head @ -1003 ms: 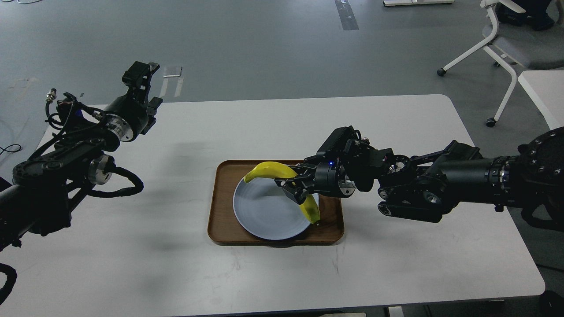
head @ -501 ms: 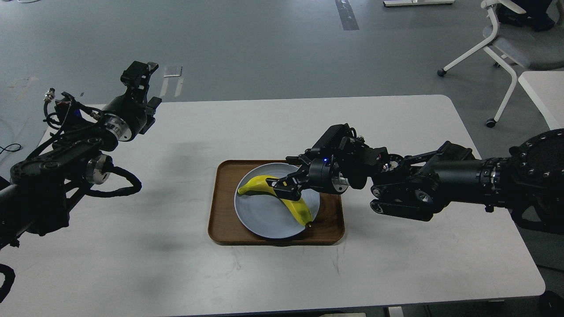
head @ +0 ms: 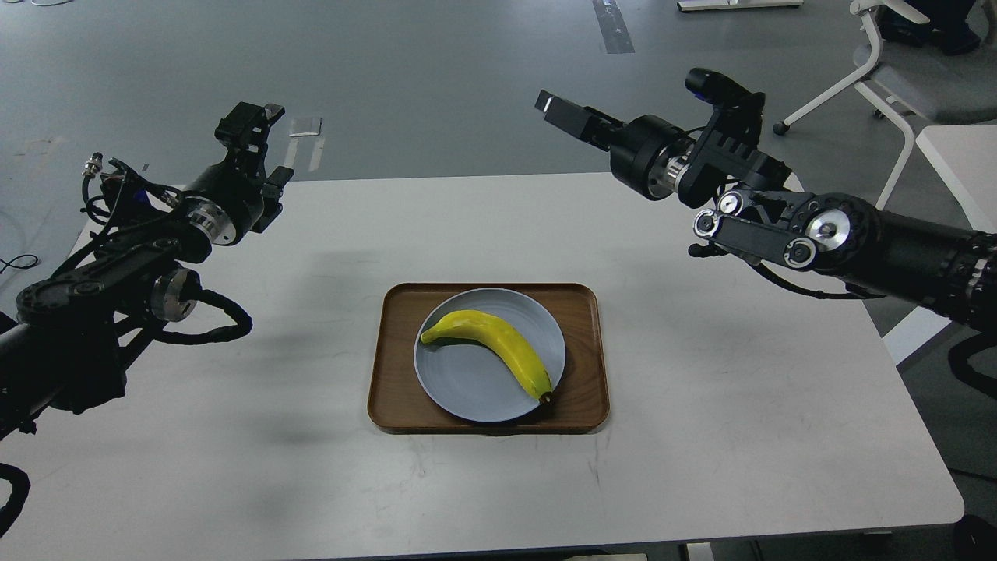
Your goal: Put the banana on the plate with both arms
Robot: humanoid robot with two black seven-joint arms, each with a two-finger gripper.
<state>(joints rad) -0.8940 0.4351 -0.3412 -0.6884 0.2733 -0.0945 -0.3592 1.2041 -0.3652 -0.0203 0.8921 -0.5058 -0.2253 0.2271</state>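
Observation:
The yellow banana (head: 494, 351) lies flat on the pale blue-grey plate (head: 467, 389), its stem toward the left and its dark tip at the plate's front right rim. Nothing touches it. My right gripper (head: 562, 113) is raised high at the back right, far above and behind the plate; its fingers merge into one dark bar, and nothing is in it. My left gripper (head: 261, 152) hangs over the table's back left corner, far from the plate, fingers apart and empty.
The plate sits in a rectangular brown wooden tray (head: 588, 351) at the middle of the white table (head: 701, 467). A white office chair (head: 896, 78) and another white table edge (head: 962, 164) stand beyond the table's right side.
My right gripper let go of the banana, which now rests on the plate, and rose up and back to the right. The left arm barely moved.

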